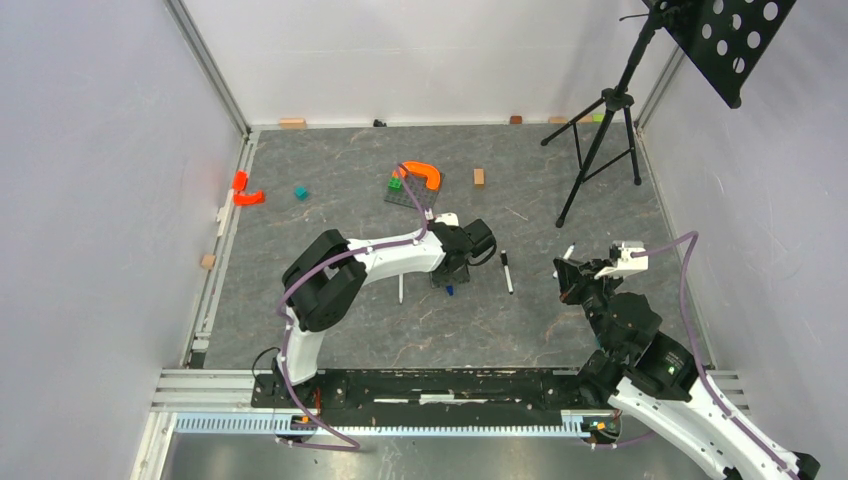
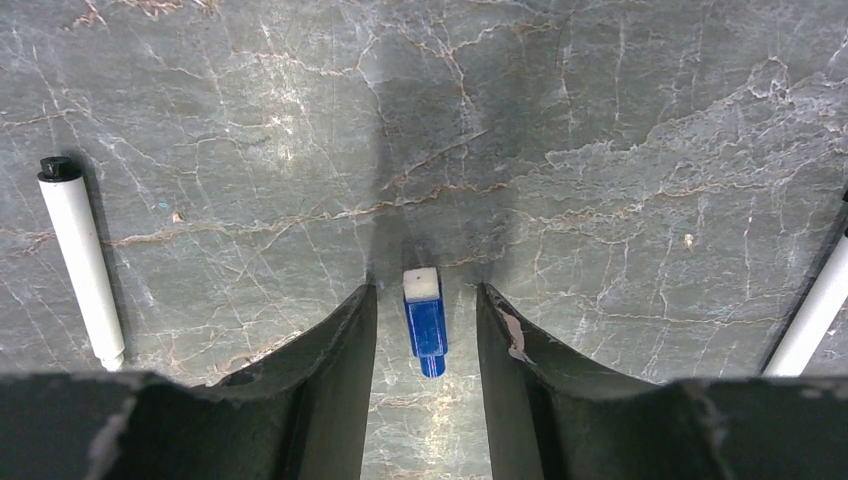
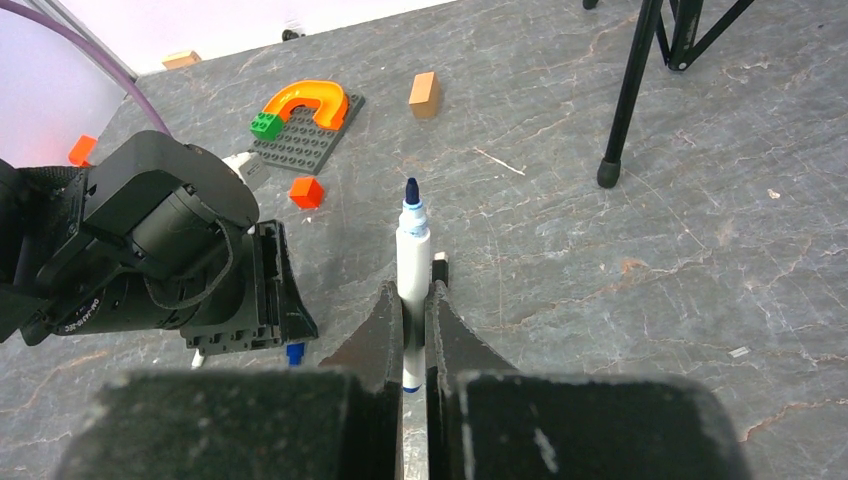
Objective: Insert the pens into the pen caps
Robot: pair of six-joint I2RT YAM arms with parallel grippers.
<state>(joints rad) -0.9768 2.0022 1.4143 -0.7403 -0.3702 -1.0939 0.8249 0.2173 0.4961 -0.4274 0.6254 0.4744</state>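
Bright, even light — soft shadows

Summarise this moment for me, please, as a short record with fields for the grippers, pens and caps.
left gripper: open, fingers either side of the blue cap
blue cap: lying on the table, not gripped
right gripper: shut on a blue-tipped pen, tip uncapped
other pens: a white pen with a black end and a second white barrel, both lying on the table
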